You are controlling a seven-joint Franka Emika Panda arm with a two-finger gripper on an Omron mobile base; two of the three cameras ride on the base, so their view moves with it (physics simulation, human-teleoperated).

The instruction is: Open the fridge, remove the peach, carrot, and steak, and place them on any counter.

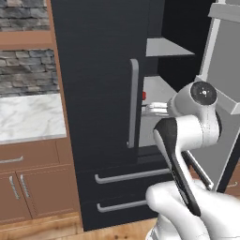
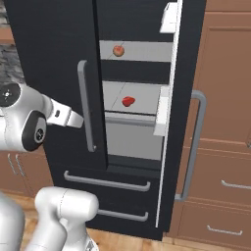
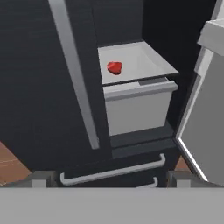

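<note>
We have the fridge [image 2: 49,73] right door swung open. Steak [image 2: 128,101] lies mid-shelf, peach [image 2: 118,50] on the shelf above; carrot unseen. Nothing on the counter [image 1: 28,117] yet. Gripper [image 3: 109,180] spread wide, holding nothing.

A stone wall [image 1: 26,70] of grey and brown blocks rises at the left, crossed by a brown wooden band [image 1: 23,40]. Below it stand brown cabinets [image 1: 28,183] with silver handles [image 1: 14,186], two doors under a drawer. On the right, in the right base view, tall brown panelling [image 2: 228,73] stands over drawers [image 2: 223,196] with silver handles. The floor [image 1: 56,229] is light wooden planking. The light is even and soft, without hard shadows.
</note>
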